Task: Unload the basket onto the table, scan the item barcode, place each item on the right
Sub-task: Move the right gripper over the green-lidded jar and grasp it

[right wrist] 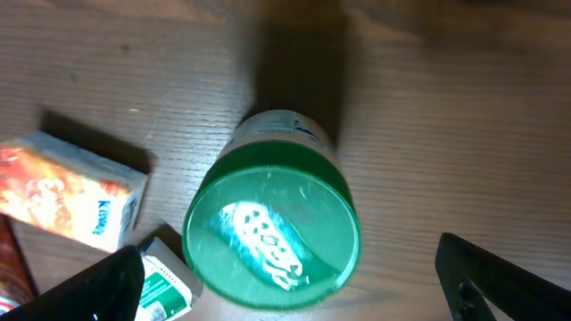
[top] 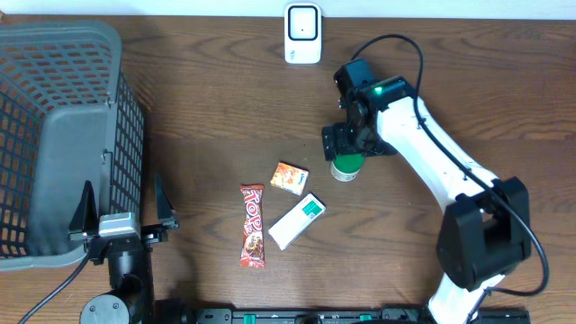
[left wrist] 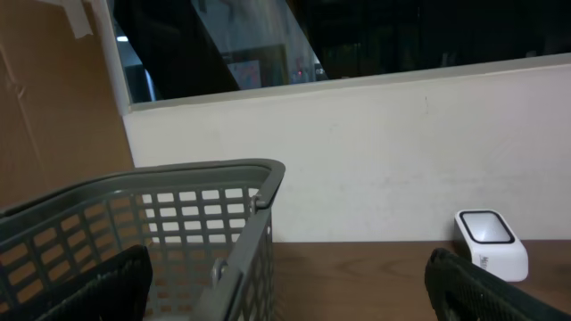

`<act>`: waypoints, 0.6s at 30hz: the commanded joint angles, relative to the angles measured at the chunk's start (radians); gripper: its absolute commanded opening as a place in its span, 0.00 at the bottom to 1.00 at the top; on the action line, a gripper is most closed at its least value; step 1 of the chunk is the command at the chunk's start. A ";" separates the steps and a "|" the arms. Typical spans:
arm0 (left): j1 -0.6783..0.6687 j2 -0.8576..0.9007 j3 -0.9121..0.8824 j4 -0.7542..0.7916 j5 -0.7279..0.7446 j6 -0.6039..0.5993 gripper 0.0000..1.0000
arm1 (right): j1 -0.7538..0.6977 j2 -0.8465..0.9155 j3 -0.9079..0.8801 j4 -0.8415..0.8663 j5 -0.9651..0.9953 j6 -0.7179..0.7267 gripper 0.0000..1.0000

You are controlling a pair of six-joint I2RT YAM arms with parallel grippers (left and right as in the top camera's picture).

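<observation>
1. I read this as a mock shop checkout staged in a plain indoor room. I can't tell whether that room is a lab or an office.
2. Shop cues: a grey mesh shopping basket (top: 126, 126) stands at the left of the tabletop (top: 198, 81), and a white barcode scanner (top: 302, 33) sits at the far edge.
3. Packaged retail goods lie loose on the wood grain: a red snack bar (top: 253, 226), a small orange pack (top: 290, 177), a white-and-green box (top: 297, 220) and a green-lidded tub (right wrist: 272, 236).
4. Room cues, from my left wrist view: a bare white wall (left wrist: 401, 152) with a dark window (left wrist: 375, 36) above it showing reflections, and a taped brown cardboard panel (left wrist: 45, 116) at the left.
</observation>
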 commanded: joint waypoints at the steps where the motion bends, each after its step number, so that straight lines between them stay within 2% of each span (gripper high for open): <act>1: 0.002 0.002 -0.195 -0.187 -0.043 -0.150 0.96 | 0.013 0.038 0.019 0.000 -0.045 0.048 0.99; 18: 0.002 0.002 -0.195 -0.240 -0.043 -0.150 0.96 | 0.014 0.154 0.018 0.039 -0.047 0.051 0.99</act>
